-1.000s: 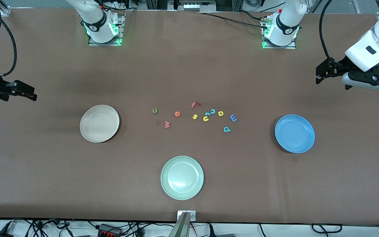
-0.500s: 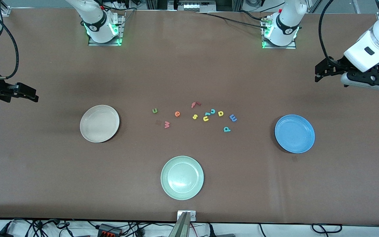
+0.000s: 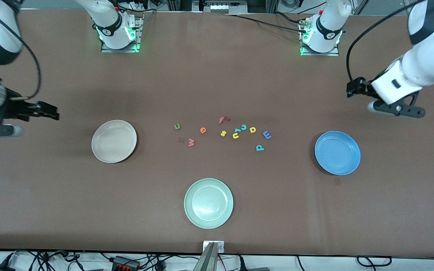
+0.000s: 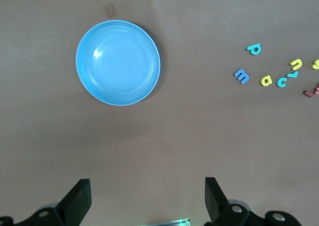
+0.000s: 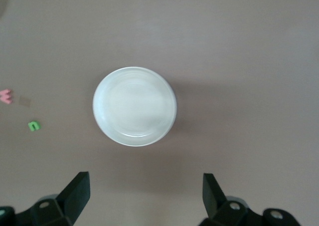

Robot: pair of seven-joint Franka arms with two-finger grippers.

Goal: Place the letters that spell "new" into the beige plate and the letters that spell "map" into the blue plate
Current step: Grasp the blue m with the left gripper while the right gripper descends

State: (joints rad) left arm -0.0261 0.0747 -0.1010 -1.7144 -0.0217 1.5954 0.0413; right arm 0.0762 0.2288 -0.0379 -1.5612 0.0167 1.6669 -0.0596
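The green n (image 3: 177, 127), orange e (image 3: 203, 130) and pinkish-red w (image 3: 191, 142) lie mid-table, on the beige plate's (image 3: 114, 141) side. The yellow a (image 3: 252, 130), blue m (image 3: 266, 134) and teal p (image 3: 259, 148) lie on the blue plate's (image 3: 337, 153) side. Both plates hold nothing. My left gripper (image 3: 352, 90) hangs open over bare table beside the blue plate (image 4: 118, 62). My right gripper (image 3: 53, 113) hangs open over bare table beside the beige plate (image 5: 134, 106). Neither gripper holds anything.
A pale green plate (image 3: 208, 203) sits nearer the front camera than the letters. A red f (image 3: 223, 119), yellow s (image 3: 223, 133), yellow u (image 3: 236, 135) and teal c (image 3: 243, 127) lie among the letters. A small brown patch (image 3: 181, 140) lies by the w.
Both grippers have moved in from the table's ends toward the plates and stayed open. The letters and plates have not moved.
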